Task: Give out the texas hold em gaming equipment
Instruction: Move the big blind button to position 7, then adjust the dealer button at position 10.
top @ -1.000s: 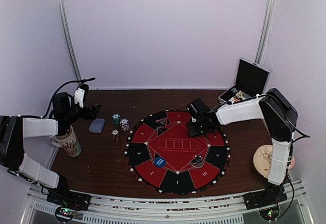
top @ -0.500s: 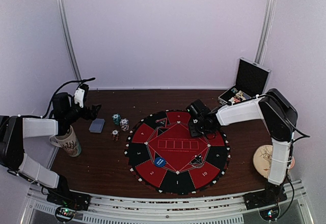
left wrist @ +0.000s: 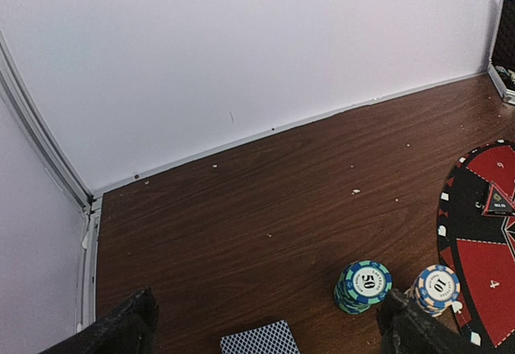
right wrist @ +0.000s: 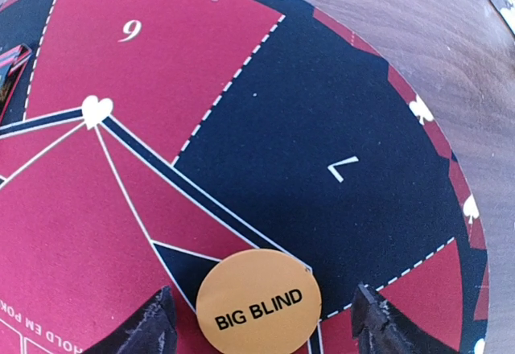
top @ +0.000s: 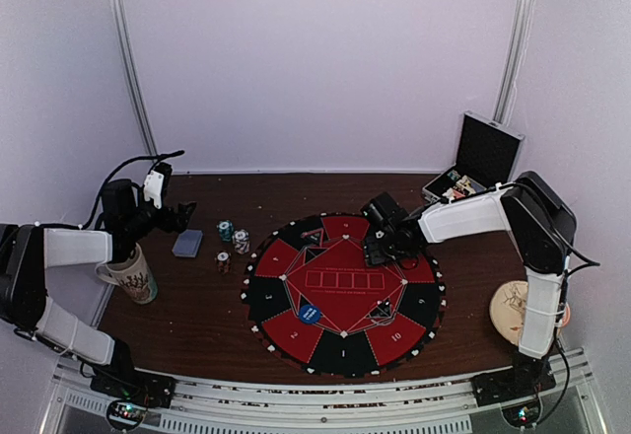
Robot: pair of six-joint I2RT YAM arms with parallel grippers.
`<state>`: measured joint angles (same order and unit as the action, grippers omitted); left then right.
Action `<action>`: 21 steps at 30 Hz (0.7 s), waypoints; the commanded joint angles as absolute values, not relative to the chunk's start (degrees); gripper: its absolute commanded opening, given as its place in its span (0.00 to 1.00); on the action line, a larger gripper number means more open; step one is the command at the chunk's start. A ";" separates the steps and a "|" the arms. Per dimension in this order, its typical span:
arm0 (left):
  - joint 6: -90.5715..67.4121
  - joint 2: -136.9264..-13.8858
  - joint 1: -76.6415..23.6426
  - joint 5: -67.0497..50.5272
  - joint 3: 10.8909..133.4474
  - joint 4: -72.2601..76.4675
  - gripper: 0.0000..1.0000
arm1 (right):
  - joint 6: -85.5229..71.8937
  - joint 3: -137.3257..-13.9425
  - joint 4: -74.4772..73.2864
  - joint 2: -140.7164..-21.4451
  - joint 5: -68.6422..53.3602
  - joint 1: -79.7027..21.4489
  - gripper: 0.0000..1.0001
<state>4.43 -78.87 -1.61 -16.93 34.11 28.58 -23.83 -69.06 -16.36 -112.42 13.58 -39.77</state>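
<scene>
The right gripper [top: 381, 245] hovers low over the round red-and-black poker mat [right wrist: 322, 113], its two fingers spread apart and holding nothing. An orange disc [right wrist: 259, 302] marked BIG BLIND lies flat on the mat directly between those fingers, with a small gap on each side. Being round, it has no long axis to line up with. The mat beyond the fingertips is bare and level, so a straight lift looks unobstructed. The left gripper [top: 183, 217], well away across the table [left wrist: 265, 201], is wide open and empty. A deck of cards [left wrist: 259, 341] lies just under it, with two chip stacks [left wrist: 363, 284] just ahead to its right.
</scene>
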 commanded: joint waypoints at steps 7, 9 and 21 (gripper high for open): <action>4.81 -78.39 -1.89 -16.88 35.51 29.73 0.98 | -22.86 -67.81 -21.86 -101.95 13.81 -46.10 0.90; 4.82 -78.48 -1.90 -16.95 35.55 29.87 0.98 | -22.61 -66.37 -23.51 -99.32 14.14 -48.97 0.93; 4.81 -77.78 -1.93 -16.53 35.42 29.53 0.98 | -27.10 -52.97 -25.97 -92.50 18.71 -61.47 1.00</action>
<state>4.43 -78.76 -1.61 -16.82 34.11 28.51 -24.69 -54.70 -23.07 -92.60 14.33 -59.57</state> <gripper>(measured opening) 0.978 0.997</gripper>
